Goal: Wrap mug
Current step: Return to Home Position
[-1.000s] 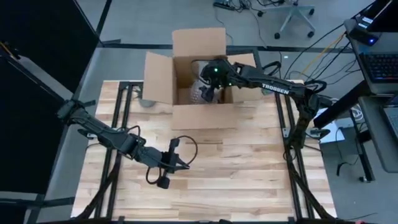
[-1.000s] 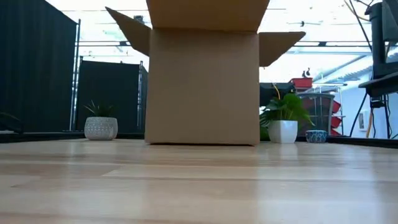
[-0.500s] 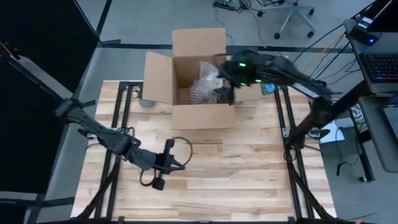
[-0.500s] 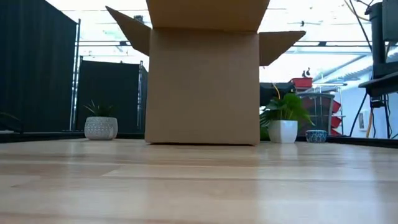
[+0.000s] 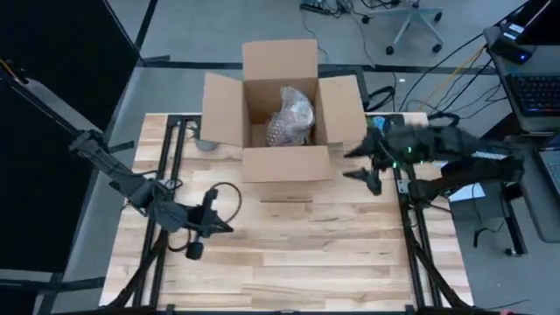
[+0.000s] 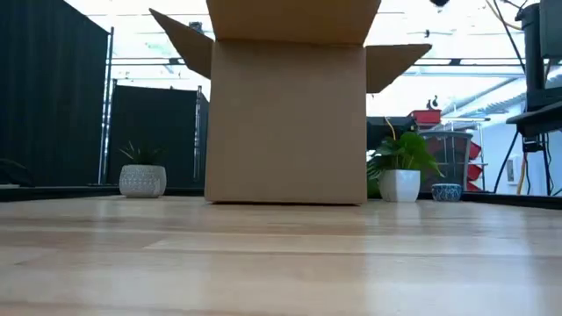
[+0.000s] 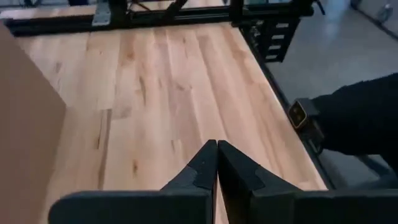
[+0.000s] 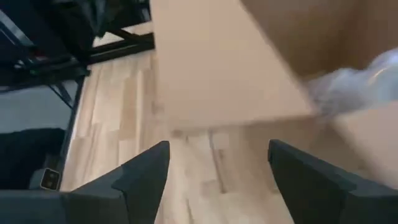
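Note:
An open cardboard box (image 5: 284, 131) stands at the table's far middle. A bundle of clear bubble wrap (image 5: 291, 118) lies inside it on the box floor; the mug itself is hidden. My right gripper (image 5: 348, 164) hovers open just outside the box's right flap, and its wrist view shows the flap (image 8: 230, 62) and part of the bundle (image 8: 354, 84) past the open fingers (image 8: 219, 146). My left gripper (image 5: 226, 227) is shut and holds nothing. It is over bare wood at the table's left middle, its fingertips together (image 7: 216, 144).
The box's flaps spread to the left, far and right sides (image 6: 285, 123). Bare wooden tabletop (image 5: 297, 254) fills the near half. Small plant pots (image 6: 142, 180) (image 6: 399, 184) stand at the far edge beside the box. Black frame rails run along both table sides.
My right gripper has come up out of the box and gone toward the table's right and near edges; it now stands outside the right flap. The bubble-wrap bundle stays in the box. My left gripper has drawn back toward the table's left edge.

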Motion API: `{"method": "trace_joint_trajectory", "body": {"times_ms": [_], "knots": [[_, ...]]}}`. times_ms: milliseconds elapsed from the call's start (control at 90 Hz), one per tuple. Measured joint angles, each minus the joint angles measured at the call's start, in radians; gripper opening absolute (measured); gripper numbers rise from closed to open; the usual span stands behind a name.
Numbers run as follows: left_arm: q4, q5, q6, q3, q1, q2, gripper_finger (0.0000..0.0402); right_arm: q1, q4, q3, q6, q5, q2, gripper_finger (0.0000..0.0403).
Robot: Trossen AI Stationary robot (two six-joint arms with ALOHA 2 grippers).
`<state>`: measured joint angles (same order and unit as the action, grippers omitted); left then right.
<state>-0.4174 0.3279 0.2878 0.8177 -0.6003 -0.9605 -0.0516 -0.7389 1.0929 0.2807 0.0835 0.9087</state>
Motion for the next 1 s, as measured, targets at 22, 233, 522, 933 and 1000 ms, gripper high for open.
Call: {"method": "trace_joint_trajectory", "body": {"times_ms": [22,233,522,933,1000], "knots": [[0.010,0.000,0.013,-0.023,0.000,0.018,0.0000,-0.011,0.035,-0.050,0.010,0.006,-0.020,0.0253],[0.273,-0.038,-0.031,-0.229,0.005,0.169,0.0000,-0.055,0.487,-0.424,-0.024,0.075,-0.139,0.0158],[0.315,-0.003,-0.006,-0.279,0.005,0.240,0.0000,-0.055,0.467,-0.544,-0.038,0.073,-0.156,0.0006],[0.326,0.016,-0.061,-0.401,0.010,0.278,0.0000,-0.052,0.609,-0.662,-0.103,-0.039,-0.242,0.0038],[0.351,0.016,-0.066,-0.436,0.013,0.303,0.0000,-0.038,0.676,-0.709,-0.135,-0.097,-0.288,0.0038]]}}
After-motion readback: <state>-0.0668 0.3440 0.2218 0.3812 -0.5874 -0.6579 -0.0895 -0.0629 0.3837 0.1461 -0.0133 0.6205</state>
